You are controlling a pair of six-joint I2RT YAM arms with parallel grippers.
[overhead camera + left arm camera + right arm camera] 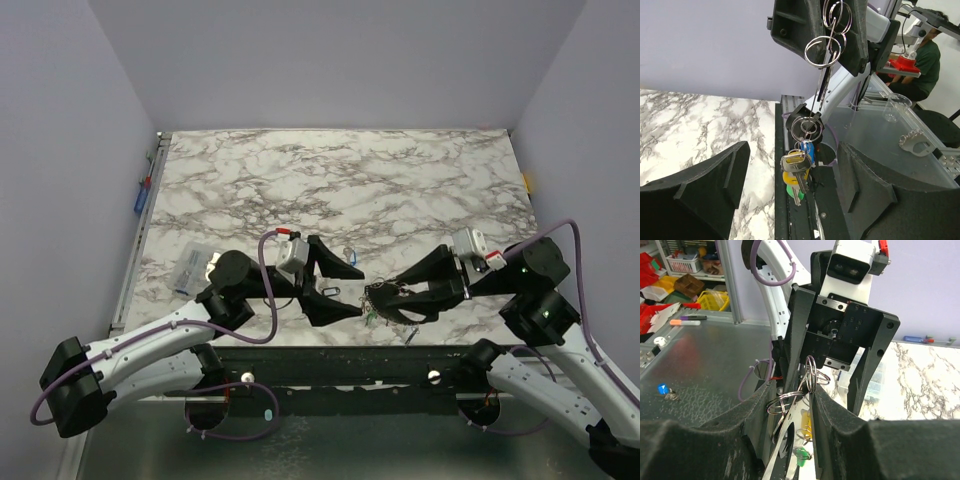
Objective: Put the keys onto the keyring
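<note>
My right gripper (380,298) (796,390) is shut on the keyring (790,402), a flat half-round plate with several small split rings (825,46) linked on it. The keys (798,172), with blue, yellow and green heads, hang from it in a bunch above the table's front edge. They also show in the right wrist view (802,454). My left gripper (350,290) (792,152) is open wide, facing the right gripper. The hanging keys sit between its fingers (715,180) without touching them.
A clear plastic box (190,268) lies at the left of the marble table (340,180). A small black oval ring (333,290) and a small blue item (349,252) lie by the left fingers. A loose small metal piece (410,335) lies near the front rail (330,362).
</note>
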